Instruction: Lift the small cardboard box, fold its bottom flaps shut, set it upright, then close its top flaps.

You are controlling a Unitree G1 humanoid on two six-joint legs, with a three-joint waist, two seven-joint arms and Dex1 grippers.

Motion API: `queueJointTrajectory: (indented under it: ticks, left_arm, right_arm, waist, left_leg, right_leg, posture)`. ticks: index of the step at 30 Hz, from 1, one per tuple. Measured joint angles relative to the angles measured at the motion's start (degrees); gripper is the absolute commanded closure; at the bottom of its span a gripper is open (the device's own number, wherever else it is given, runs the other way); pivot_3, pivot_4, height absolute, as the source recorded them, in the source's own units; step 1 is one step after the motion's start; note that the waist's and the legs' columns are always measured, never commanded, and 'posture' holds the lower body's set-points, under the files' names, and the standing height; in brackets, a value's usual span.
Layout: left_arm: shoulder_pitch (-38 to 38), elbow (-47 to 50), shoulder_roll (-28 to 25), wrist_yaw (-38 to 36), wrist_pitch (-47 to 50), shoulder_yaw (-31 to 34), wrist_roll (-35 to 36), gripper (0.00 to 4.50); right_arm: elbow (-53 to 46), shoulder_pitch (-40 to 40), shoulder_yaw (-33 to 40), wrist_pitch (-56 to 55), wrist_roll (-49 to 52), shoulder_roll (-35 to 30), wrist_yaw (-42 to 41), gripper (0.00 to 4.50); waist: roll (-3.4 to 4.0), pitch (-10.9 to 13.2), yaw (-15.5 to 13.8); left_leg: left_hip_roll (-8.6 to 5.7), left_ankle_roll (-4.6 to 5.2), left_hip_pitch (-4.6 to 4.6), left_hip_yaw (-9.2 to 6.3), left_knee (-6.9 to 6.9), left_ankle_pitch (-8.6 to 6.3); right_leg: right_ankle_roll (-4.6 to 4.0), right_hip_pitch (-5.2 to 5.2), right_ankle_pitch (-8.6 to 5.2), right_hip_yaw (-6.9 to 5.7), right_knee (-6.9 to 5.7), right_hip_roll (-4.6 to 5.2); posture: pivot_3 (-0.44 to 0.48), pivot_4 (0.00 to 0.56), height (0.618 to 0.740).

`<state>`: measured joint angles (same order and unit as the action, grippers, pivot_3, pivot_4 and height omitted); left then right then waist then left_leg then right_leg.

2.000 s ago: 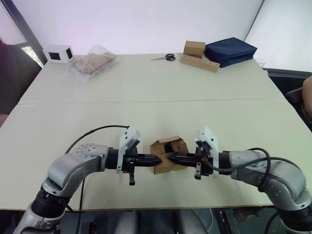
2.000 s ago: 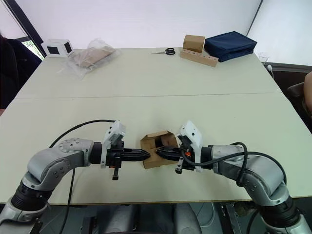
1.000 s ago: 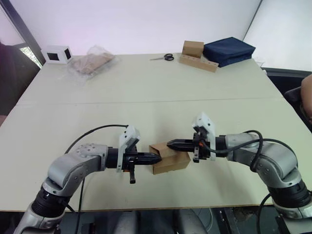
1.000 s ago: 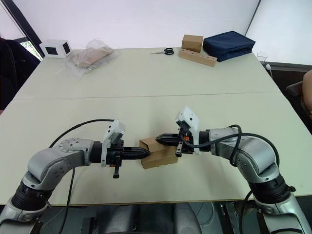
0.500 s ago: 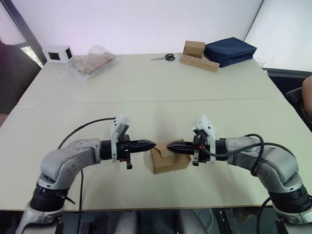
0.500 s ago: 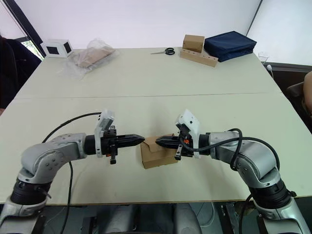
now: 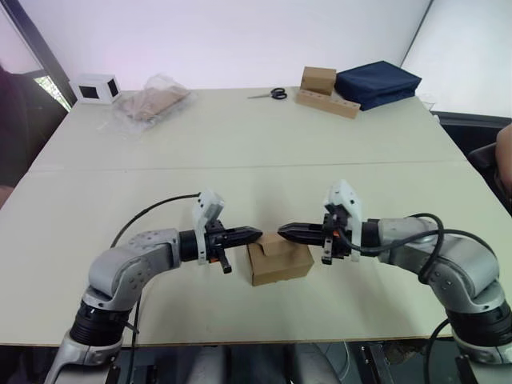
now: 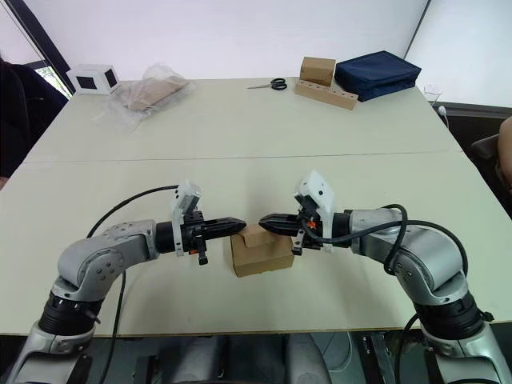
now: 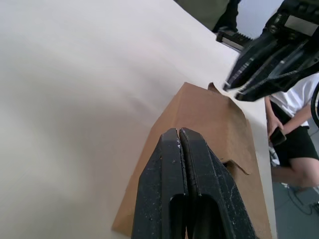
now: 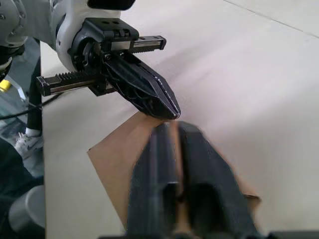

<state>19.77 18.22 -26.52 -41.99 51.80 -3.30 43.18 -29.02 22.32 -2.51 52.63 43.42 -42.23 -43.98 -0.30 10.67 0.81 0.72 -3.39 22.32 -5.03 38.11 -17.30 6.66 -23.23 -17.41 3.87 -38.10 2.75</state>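
Change since half a second ago: both grippers have shifted a little level by the box and now hover above its top edge, tips facing. Left gripper (image 7: 254,235): fingers pressed together, holding nothing, tip just over the box's left top edge. Right gripper (image 7: 285,234): fingers nearly together, empty, tip above the box's far right edge, apart from the left tip. The small cardboard box (image 7: 278,260): resting on the table (image 7: 240,160) near the front edge, between the two arms, top flaps folded mostly flat with one corner raised. Far side, well apart: white cube box (image 7: 96,87), plastic bag (image 7: 152,98), scissors (image 7: 272,94), brown box on a strip (image 7: 318,80), navy pouch (image 7: 378,82). Risk, judged: the unheld box may slide or tip if one tip presses a flap off-centre; the raised flap may spring up once released.
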Motion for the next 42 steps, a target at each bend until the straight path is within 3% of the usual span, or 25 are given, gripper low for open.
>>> queueJointTrajectory:
  ticks: [1,5,20,42]
  left_arm:
    - [0.0,-0.1,0.2,0.1,0.0,0.0,0.0,4.5]
    - [0.0,-0.1,0.3,0.2,0.0,0.1,0.0,4.5]
    - [-0.2,-0.3,0.6,0.4,0.2,0.1,0.3,4.5]
    - [0.6,0.3,3.1,4.7,5.4,1.9,3.9,4.5]
  right_arm:
    - [-0.1,0.0,0.0,-0.3,-0.3,-0.9,-0.5,2.65]
    - [-0.3,0.1,-1.3,-1.8,-2.7,-4.0,-3.1,2.65]
    - [-0.8,0.0,-7.8,-8.8,-13.6,-4.0,-5.4,2.65]
    - [-1.0,-0.9,-9.5,-14.8,-20.7,-4.3,-7.8,2.65]
  waist:
    - [0.0,0.0,0.0]
    - [0.0,0.0,0.0]
    - [0.0,0.0,0.0]
    - [0.0,0.0,0.0]
  left_leg:
    - [0.0,0.0,0.0,0.0,0.0,0.0]
    - [0.0,0.0,0.0,0.0,0.0,0.0]
    - [0.0,-0.01,0.0,0.0,0.0,0.01]
    - [0.0,-0.02,0.0,-0.02,0.0,0.01]
  right_leg:
    - [0.0,0.0,0.0,0.0,0.0,0.0]
    - [0.0,0.0,0.0,0.0,0.0,-0.01]
    - [0.0,0.0,0.0,0.0,0.0,0.0]
    - [0.0,0.0,0.0,0.0,0.0,0.0]
  posture:
    - [0.0,0.15,0.74]
    - [0.0,0.15,0.74]
    - [0.0,0.15,0.74]
    - [0.0,0.15,0.74]
